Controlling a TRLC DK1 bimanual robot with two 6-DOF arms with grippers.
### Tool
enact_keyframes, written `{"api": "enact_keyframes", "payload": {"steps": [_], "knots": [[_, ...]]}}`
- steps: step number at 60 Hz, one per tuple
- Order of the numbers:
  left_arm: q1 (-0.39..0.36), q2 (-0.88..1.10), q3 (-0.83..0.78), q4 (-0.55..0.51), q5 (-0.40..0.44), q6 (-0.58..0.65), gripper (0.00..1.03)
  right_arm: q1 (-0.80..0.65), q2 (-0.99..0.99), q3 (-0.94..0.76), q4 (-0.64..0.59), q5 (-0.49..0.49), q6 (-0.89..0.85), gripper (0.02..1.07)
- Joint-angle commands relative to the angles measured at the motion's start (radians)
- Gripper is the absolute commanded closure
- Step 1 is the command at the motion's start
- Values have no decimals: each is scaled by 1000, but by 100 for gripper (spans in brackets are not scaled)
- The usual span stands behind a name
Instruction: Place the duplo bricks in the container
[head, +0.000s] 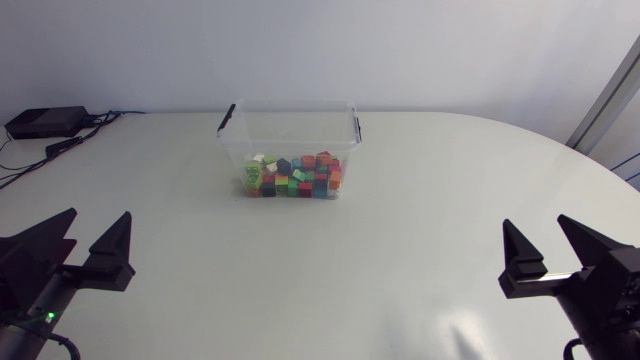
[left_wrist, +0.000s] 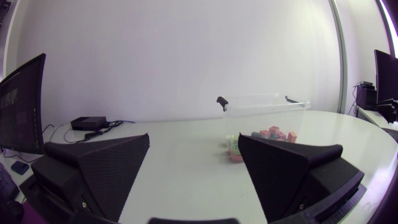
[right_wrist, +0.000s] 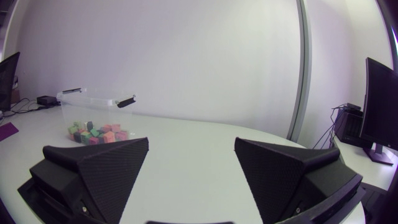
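The duplo bricks (head: 295, 177) lie, seemingly all of them, inside the clear container (head: 290, 122) on the table (head: 420, 200). The left gripper (head: 99, 212) and the right gripper (head: 535, 220) gape empty, well apart from it.

1. In the head view I see soft, even light across the white table (head: 400, 250), bright and with no hard shadows.
2. The container (head: 290, 130) throws only a faint, diffuse shadow at its base, and its clear rim catches pale highlights.
3. A weak patch of glare sits on the table near my right gripper (head: 535, 219).
4. The right gripper and my left gripper (head: 98, 212) read as flat dark shapes with little surface detail.
5. In both wrist views the fisheye bows the table's edge, and the corners fall darker than the middle.
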Motion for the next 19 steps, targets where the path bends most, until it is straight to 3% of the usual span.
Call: {"api": "enact_keyframes", "payload": {"steps": [1,19], "knots": [[16,-45,-36,-21,14,-43,4,-9,0,-18,-3,2,48,7],[27,-86,-52,-50,19,-60,4,-12,0,-18,-3,3,68,7]]}}
